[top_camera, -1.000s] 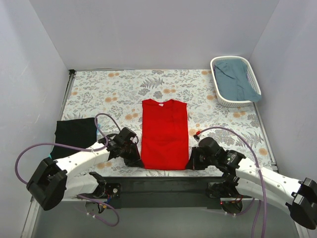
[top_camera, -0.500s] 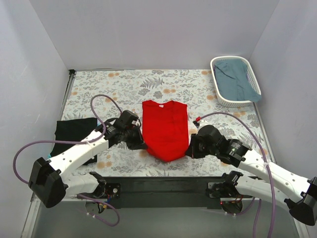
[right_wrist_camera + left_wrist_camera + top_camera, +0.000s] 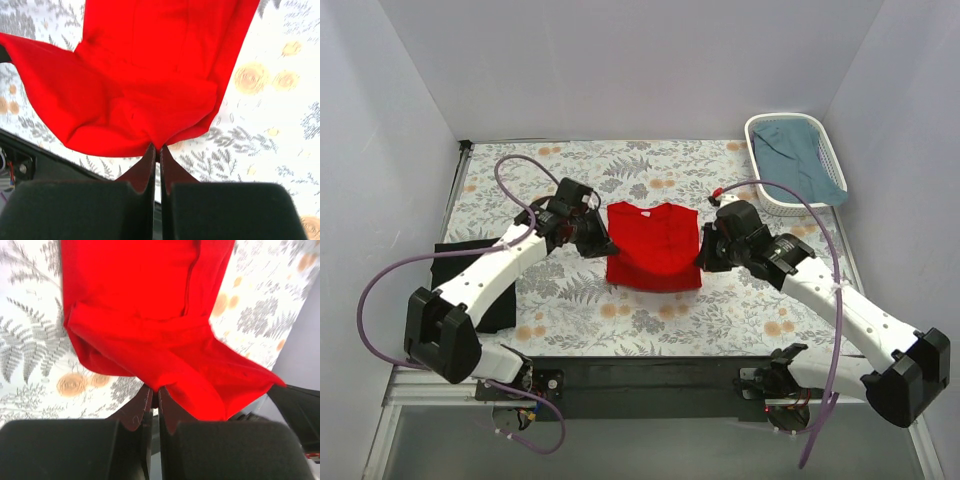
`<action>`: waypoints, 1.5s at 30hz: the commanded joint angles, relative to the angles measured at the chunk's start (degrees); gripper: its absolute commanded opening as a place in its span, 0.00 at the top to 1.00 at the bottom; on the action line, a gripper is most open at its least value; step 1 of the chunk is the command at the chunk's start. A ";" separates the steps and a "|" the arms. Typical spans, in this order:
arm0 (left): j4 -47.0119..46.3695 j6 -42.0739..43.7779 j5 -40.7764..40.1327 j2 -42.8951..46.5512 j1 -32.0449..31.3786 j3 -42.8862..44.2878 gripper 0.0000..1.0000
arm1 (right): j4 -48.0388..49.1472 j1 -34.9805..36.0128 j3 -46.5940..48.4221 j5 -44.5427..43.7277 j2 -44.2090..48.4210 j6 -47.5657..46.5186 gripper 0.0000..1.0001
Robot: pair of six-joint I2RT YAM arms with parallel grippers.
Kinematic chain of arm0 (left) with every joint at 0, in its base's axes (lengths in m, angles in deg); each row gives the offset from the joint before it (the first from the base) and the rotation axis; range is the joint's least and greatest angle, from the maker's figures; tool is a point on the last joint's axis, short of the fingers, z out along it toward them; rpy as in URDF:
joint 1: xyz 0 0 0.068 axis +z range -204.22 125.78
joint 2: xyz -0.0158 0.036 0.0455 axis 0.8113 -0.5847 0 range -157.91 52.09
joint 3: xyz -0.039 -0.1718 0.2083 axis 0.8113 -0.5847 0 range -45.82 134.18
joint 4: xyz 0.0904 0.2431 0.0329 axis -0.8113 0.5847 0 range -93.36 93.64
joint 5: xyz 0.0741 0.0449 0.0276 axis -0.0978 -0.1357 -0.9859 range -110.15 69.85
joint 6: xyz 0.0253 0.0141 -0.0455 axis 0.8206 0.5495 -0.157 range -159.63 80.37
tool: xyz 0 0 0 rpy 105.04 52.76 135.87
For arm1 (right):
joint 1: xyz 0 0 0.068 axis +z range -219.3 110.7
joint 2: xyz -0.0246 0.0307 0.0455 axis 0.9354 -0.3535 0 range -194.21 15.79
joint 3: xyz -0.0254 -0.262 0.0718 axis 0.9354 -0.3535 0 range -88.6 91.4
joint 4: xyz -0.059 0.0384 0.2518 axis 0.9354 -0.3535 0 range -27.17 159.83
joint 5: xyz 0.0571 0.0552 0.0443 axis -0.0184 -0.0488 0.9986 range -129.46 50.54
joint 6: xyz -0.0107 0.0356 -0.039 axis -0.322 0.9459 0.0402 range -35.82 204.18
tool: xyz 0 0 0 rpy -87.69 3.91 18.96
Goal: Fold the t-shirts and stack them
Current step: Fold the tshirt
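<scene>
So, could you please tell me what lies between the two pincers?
Only the red shirt. Its near hem spans from the left pincer to the right pincer, each shut on a corner. The top view shows this best.

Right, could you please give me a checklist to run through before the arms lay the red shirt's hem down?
1. Jaws of the left gripper shut on the hem of the red t-shirt: ok.
2. Jaws of the right gripper shut on the hem: ok.
3. Both grippers roughly level across the shirt in the top view: ok.
4. Hem flat between the grippers: not ok, the cloth drapes and creases.
5. Hem brought up to the neck label: not ok, it is held short of the collar.
6. The black t-shirt apart from the fold: ok, it lies to the left.
</scene>
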 commanded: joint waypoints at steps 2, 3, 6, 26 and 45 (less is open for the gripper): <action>-2.92 1.14 2.31 -2.88 3.16 5.93 1.00 | 3.56 -4.31 5.61 2.47 -3.85 -4.46 0.99; -3.36 1.14 2.92 -3.59 3.60 6.63 1.00 | 3.91 -5.02 6.23 3.43 -5.77 -4.90 0.99; -5.21 0.70 3.45 -6.84 4.75 9.27 1.00 | 5.67 -8.19 8.60 6.59 -9.47 -6.13 0.99; -19.16 -0.79 6.96 -40.21 14.59 33.96 1.00 | 16.04 -24.09 34.42 19.43 -43.21 -11.58 0.99; -23.76 1.05 7.50 -41.50 19.08 31.61 0.27 | 12.97 -19.11 30.68 8.81 -44.47 -11.32 0.38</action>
